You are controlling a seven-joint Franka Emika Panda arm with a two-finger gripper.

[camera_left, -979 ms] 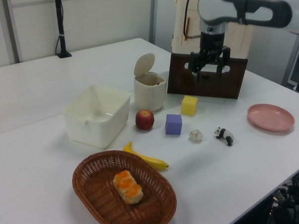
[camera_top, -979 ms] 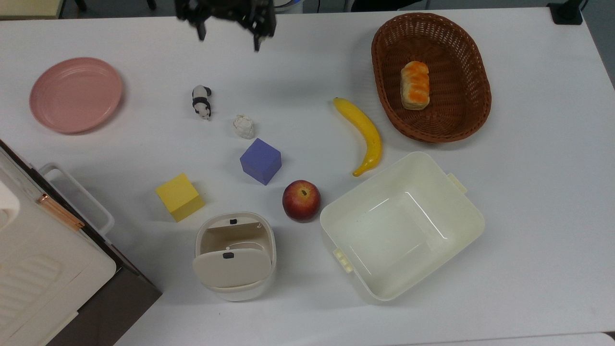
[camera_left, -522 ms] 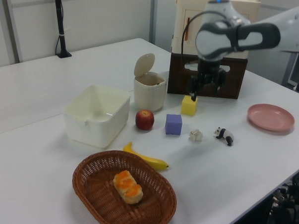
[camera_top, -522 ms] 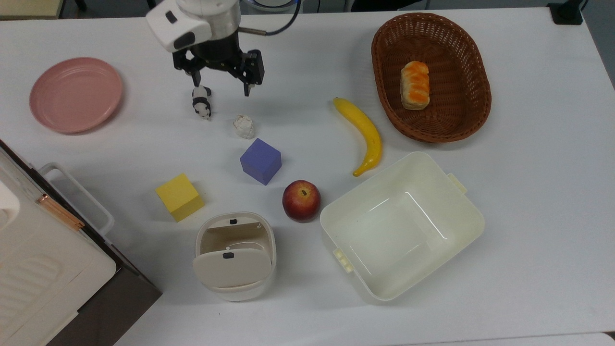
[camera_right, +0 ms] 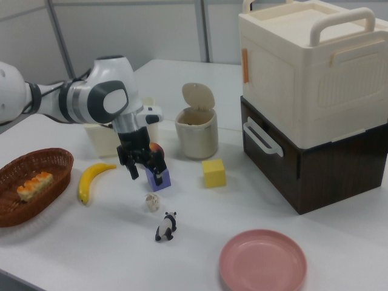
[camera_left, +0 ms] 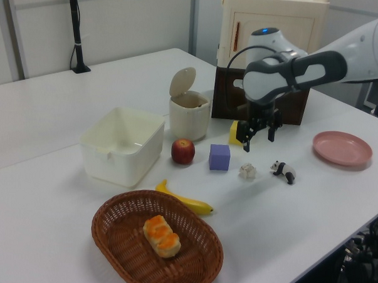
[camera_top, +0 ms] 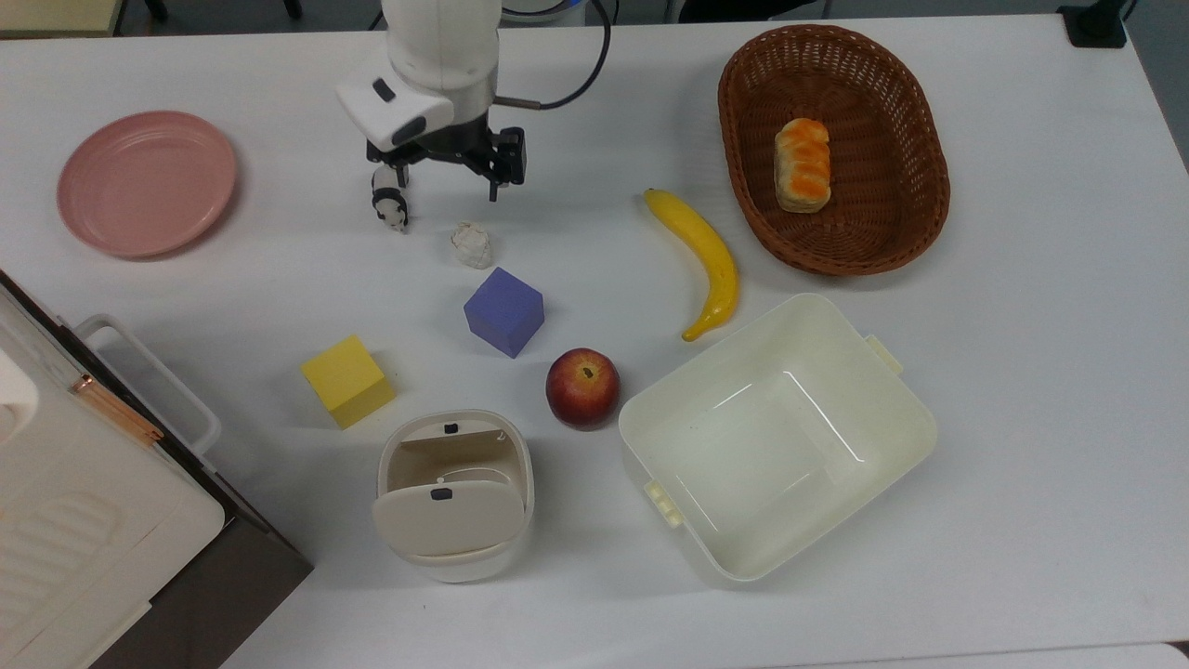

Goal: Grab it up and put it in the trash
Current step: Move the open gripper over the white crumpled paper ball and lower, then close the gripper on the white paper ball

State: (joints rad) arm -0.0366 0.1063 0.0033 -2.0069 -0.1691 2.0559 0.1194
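The crumpled off-white paper wad (camera_top: 472, 245) (camera_left: 247, 171) (camera_right: 153, 202) lies on the white table between the panda figurine (camera_top: 390, 204) and the purple cube (camera_top: 504, 311). My gripper (camera_top: 448, 184) (camera_left: 258, 141) (camera_right: 145, 176) hangs open above the table, fingers pointing down, just above the wad in the top view, holding nothing. The trash (camera_top: 455, 557) (camera_left: 189, 113) (camera_right: 196, 130), a small cream bin with its flap lid tipped up, stands beyond the yellow cube (camera_top: 348, 380) and the apple (camera_top: 582, 386), toward the top view's bottom.
A large cream square tub (camera_top: 892, 409) sits at the bin's right in the top view. A banana (camera_top: 706, 260), a wicker basket (camera_top: 920, 223) with bread and a pink plate (camera_top: 147, 181) lie around. A cream case on a dark cabinet (camera_top: 232, 576) fills the top view's bottom-left corner.
The arm has come almost straight down, bringing the open gripper close to the panda and the paper wad. Nothing on the table has moved.
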